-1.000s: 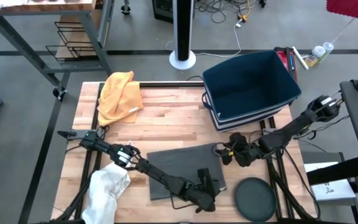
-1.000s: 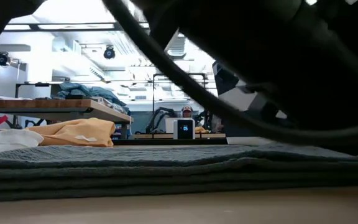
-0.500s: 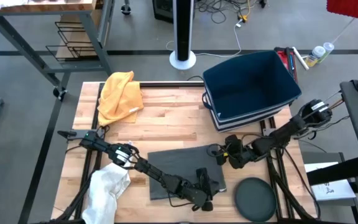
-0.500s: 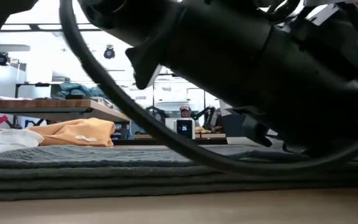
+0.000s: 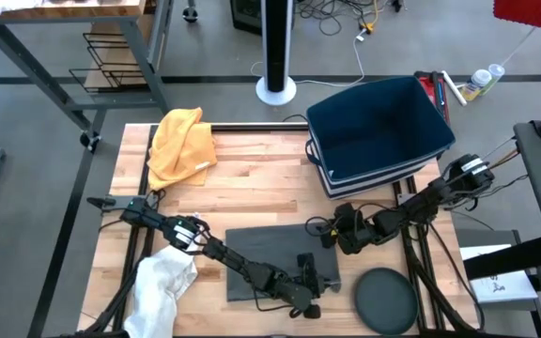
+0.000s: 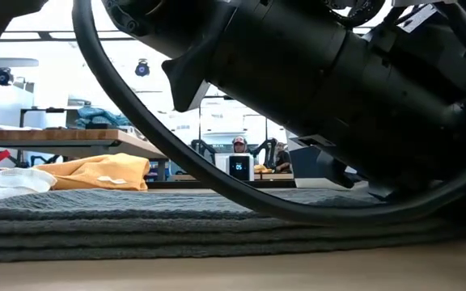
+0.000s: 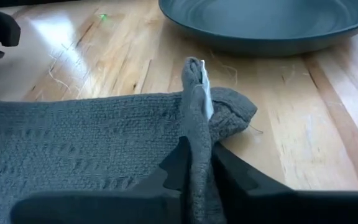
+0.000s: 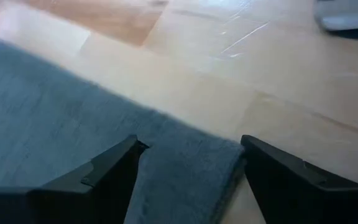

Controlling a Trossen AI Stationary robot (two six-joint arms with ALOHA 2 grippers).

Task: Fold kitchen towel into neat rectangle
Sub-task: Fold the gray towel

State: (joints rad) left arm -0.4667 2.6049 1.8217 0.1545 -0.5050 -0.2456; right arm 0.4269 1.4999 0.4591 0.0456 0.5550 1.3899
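The dark grey kitchen towel (image 5: 270, 253) lies folded flat on the wooden table, and its stacked layers (image 6: 136, 222) show in the low view. My left gripper (image 5: 316, 284) is down at the towel's near right corner, shut on a raised ridge of cloth (image 7: 197, 149). My right gripper (image 8: 191, 165) is open at the towel's far right corner (image 8: 222, 155). Its fingers (image 8: 110, 168) stand wide on either side of that corner. Whether they touch the cloth I cannot tell. My left gripper pinches an upright ridge of the towel (image 7: 196, 134) between its two fingers, close to the near right corner with the white label (image 7: 205, 93). The fingers come in low from the table's left, slanting down. The corner is bunched up; the rest of the towel lies flat.
A dark round plate (image 5: 386, 300) sits just right of the towel's near corner. A dark blue bin (image 5: 378, 131) stands at the far right. A yellow cloth (image 5: 181, 145) lies at the far left and a white cloth (image 5: 162, 282) at the near left.
My right gripper has moved down and toward the table's left, reaching the towel's far right corner. My left arm has sunk lower over the towel's near right corner. The towel itself lies where it was.
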